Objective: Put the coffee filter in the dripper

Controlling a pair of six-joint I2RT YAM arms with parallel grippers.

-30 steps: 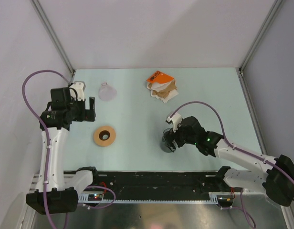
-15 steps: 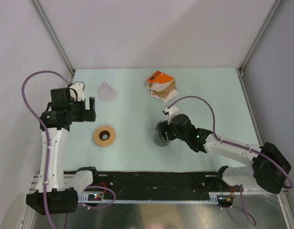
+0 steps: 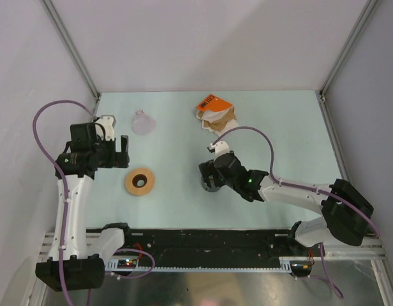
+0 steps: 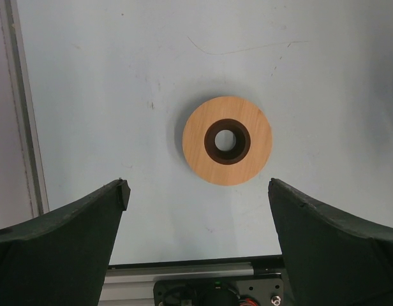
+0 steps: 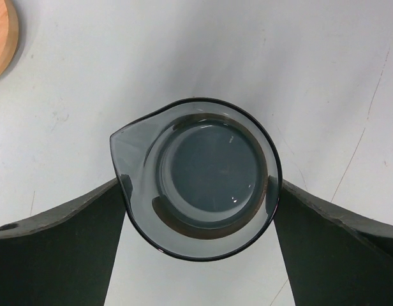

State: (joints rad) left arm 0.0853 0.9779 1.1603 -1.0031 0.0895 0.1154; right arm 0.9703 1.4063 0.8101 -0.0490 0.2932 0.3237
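The dripper [image 3: 143, 123], a clear faintly pink funnel, lies at the back left of the table. A white coffee filter [image 3: 209, 115] sits in a small pile with brown papers and an orange pack [image 3: 209, 102] at the back middle. My left gripper [image 3: 121, 152] [image 4: 196, 191] hangs open and empty, with the tan wooden ring [image 4: 227, 140] just ahead of its fingers. My right gripper [image 3: 209, 178] [image 5: 200, 188] is open, with one finger close on each side of a dark grey cup [image 5: 206, 175]. The cup stands upright on the table. Both grippers are far from the filter and the dripper.
The tan ring [image 3: 140, 182] lies left of the middle, between the arms. Grey walls and metal posts close in the back and sides. The black rail [image 3: 203, 242] with the arm bases runs along the near edge.
My right gripper has moved left and a little back, and the dark grey cup has moved with it. My left arm has shifted slightly.
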